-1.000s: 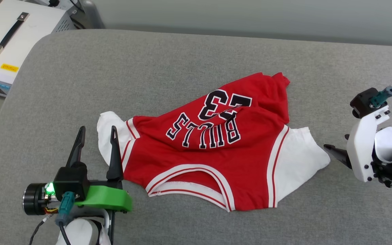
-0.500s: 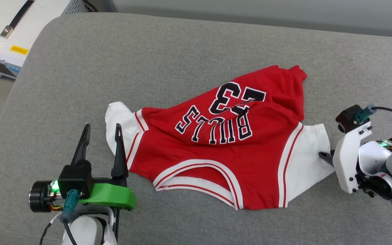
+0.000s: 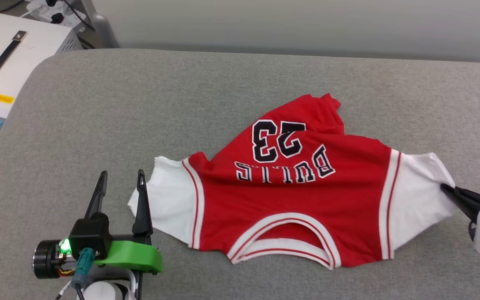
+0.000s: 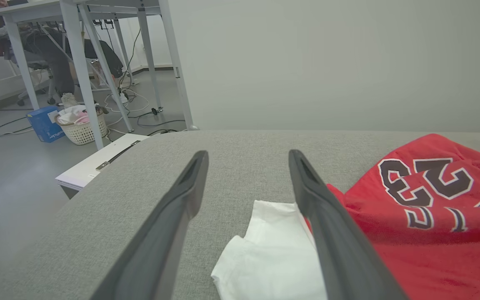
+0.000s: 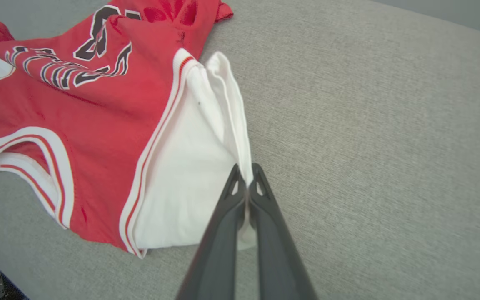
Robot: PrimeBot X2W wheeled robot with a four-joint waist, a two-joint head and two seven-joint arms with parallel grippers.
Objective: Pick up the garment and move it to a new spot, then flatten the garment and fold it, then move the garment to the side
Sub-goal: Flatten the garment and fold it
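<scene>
The red basketball-style T-shirt with white short sleeves [image 3: 290,200] lies rumpled on the grey woven-fabric surface [image 3: 173,104], right of its middle, with the neckline nearest the robot. The right gripper [image 3: 446,188] has its dark fingers pinched together on the edge of the sleeve on that side (the right wrist view shows white cloth caught between the tips); the head view's edge cuts off its body. The left gripper [image 3: 122,172] stands spread wide and holds nothing, its inner finger just beside the other sleeve; contact is hard to judge. The far hem is bunched, hiding the shirt's lower part.
</scene>
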